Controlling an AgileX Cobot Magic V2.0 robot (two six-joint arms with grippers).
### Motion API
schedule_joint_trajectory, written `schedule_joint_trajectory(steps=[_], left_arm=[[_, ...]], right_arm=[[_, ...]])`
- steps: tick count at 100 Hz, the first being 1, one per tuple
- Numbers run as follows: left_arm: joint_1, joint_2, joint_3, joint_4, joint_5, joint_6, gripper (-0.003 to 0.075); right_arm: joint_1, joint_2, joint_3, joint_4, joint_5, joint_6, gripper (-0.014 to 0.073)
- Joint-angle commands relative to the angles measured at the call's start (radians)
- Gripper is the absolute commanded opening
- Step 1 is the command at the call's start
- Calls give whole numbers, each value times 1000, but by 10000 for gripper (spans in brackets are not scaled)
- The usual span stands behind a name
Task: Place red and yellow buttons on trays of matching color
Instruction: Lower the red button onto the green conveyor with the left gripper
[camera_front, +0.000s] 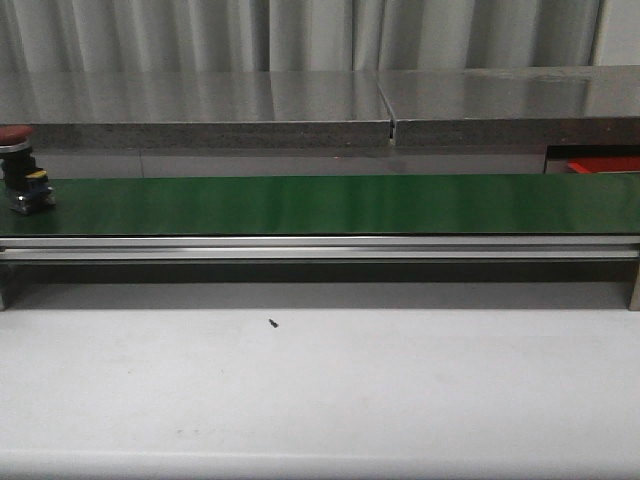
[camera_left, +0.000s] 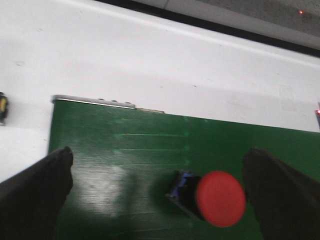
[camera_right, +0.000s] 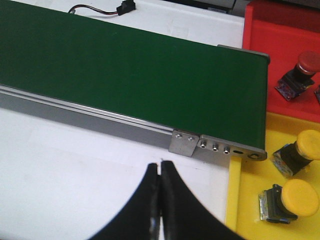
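Left end effector (camera_left: 157, 200) wide open, straddling red button (camera_left: 212, 197) on belt (camera_left: 125, 160), button nearer one finger; right end effector (camera_right: 160, 200) closed, empty, far end.

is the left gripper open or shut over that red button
Open. In the left wrist view the left gripper has its fingers spread wide, either side of the red button on the green belt, touching nothing.

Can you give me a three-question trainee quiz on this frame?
1. True or false: the left gripper is open around the red button on the belt.
2. How many yellow buttons lie in the yellow tray? A) one B) two C) three
3. Fill in: the right gripper is ____.

Key: 1 true; 2 B, one and another; 3 shut.
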Motion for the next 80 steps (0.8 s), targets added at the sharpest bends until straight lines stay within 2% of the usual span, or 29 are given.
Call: schedule_joint_trajectory(steps=[1,19,47,80], left_arm=[[34,-53,-40,28,-34,-10,650],[134,-42,-40,212,-87,-97,650],[263,55,-42,192,-158,-102,650],[270,188,-59,194,-238,-94,650]], right_arm=[[-1,-10,-27,18,-51,-8,-68],[-1,-10,-27,18,-51,-8,-68],[-1,-10,-27,18,-51,-8,-68],[-1,-10,-27,18,-51,-8,-68]])
